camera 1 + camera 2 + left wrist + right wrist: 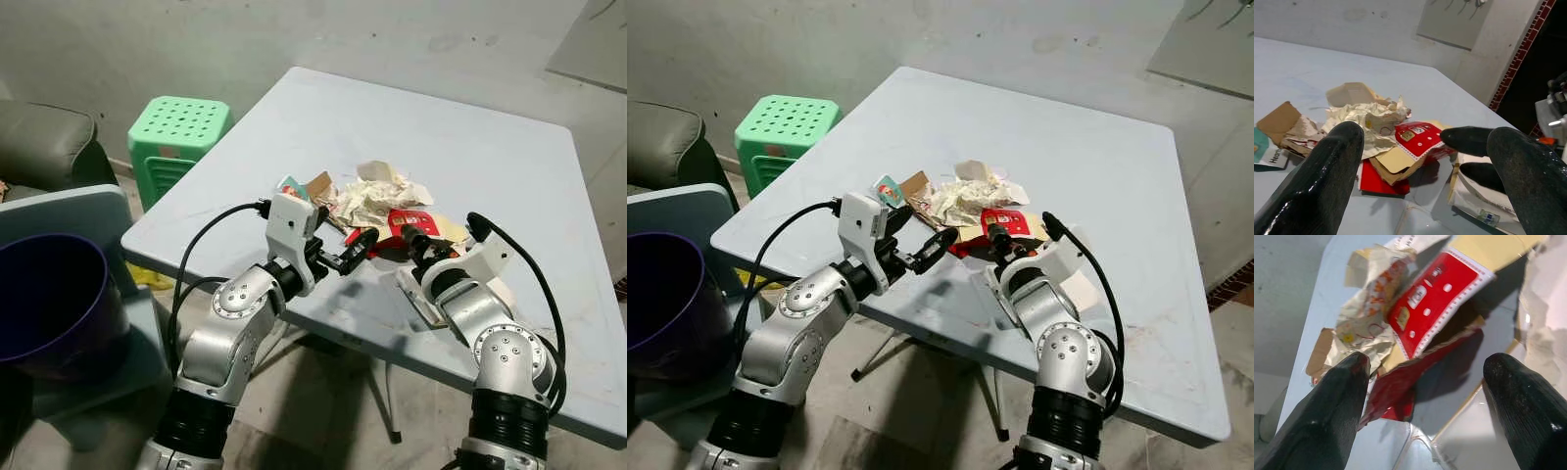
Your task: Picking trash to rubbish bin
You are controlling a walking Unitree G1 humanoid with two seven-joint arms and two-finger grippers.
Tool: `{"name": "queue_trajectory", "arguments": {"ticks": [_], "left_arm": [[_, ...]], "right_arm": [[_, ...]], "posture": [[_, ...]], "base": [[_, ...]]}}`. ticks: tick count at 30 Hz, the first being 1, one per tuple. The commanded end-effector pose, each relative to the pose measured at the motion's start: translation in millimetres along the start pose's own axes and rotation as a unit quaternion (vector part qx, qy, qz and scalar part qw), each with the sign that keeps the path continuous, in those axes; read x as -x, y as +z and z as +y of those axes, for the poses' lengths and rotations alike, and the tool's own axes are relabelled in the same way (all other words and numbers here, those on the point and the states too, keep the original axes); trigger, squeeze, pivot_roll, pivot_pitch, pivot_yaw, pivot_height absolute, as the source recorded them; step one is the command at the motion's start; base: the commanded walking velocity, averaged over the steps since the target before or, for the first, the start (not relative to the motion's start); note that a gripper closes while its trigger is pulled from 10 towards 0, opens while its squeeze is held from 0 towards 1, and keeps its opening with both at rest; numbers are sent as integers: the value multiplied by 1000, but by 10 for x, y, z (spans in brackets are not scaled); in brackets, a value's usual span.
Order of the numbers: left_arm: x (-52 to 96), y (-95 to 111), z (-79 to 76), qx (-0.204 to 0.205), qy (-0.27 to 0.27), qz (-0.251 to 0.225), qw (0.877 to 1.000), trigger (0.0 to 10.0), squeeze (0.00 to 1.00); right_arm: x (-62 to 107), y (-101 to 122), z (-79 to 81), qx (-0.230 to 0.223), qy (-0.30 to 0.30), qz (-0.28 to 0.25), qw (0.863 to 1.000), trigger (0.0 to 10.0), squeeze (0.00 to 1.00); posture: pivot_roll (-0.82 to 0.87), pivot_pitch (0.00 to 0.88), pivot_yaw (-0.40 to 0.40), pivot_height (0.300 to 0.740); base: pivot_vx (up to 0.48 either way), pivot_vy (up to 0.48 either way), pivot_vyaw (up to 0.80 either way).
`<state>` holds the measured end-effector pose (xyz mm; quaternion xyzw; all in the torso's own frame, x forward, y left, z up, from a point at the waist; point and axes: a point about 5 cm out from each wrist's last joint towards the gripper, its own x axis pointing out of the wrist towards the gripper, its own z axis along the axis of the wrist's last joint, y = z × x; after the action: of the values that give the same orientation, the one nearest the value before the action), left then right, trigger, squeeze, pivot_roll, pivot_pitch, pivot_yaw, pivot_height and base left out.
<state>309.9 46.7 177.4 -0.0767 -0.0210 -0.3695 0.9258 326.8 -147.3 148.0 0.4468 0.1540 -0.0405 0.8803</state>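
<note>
A heap of trash lies near the front edge of the pale blue table (pixel 470 147): crumpled cream wrappers (pixel 370 199), a torn red carton (pixel 1435 289), brown cardboard (pixel 1278 120) and a teal card (pixel 887 190). My left gripper (pixel 355 250) hovers open just left of the heap, its fingers pointing at the red carton (pixel 1418 137). My right gripper (pixel 999 240) is open too, low over the carton's near edge, holding nothing. A flat white packet (pixel 1476 196) rests under the right forearm. The purple rubbish bin (pixel 59 245) stands low at the far left.
A green plastic stool (pixel 181 127) stands beyond the table's left corner. The bin rests on a grey-blue seat (pixel 69 206), with a dark sofa (pixel 44 147) behind it. The wall lies close behind the table.
</note>
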Motion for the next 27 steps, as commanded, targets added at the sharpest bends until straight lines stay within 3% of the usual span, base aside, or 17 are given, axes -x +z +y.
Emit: {"name": "queue_trajectory", "arguments": {"ticks": [1, 3, 4, 5, 6, 27], "left_arm": [[-25, 36, -52, -2, -9, -6, 1000, 10000, 0], [-25, 35, -52, -2, -9, -6, 1000, 10000, 0], [-26, 36, -51, -2, -9, -6, 1000, 10000, 0], [-27, 37, -48, -2, -9, -6, 1000, 10000, 0], [-28, 37, -43, -2, -8, -5, 1000, 10000, 0], [-21, 48, -25, 0, -2, -7, 1000, 10000, 0]], "right_arm": [[-25, -30, 114, -23, 11, 1, 1000, 10000, 0], [-34, -23, 111, -27, 11, 0, 1000, 10000, 0], [-40, -19, 108, -31, 10, -1, 999, 3922, 0], [-50, -7, 98, -37, 4, -3, 999, 3059, 0], [-64, 12, 85, -45, -1, -5, 999, 0, 0], [-117, 90, 71, -71, -4, -16, 997, 0, 0]], "posture": [[-82, 105, -94, 740], [-83, 108, -95, 740], [-83, 108, -95, 740], [-84, 113, -94, 740], [-85, 115, -92, 740], [-81, 129, -94, 740]], "base": [[0, 0, 0], [0, 0, 0], [0, 0, 0], [0, 0, 0], [0, 0, 0], [0, 0, 0]]}}
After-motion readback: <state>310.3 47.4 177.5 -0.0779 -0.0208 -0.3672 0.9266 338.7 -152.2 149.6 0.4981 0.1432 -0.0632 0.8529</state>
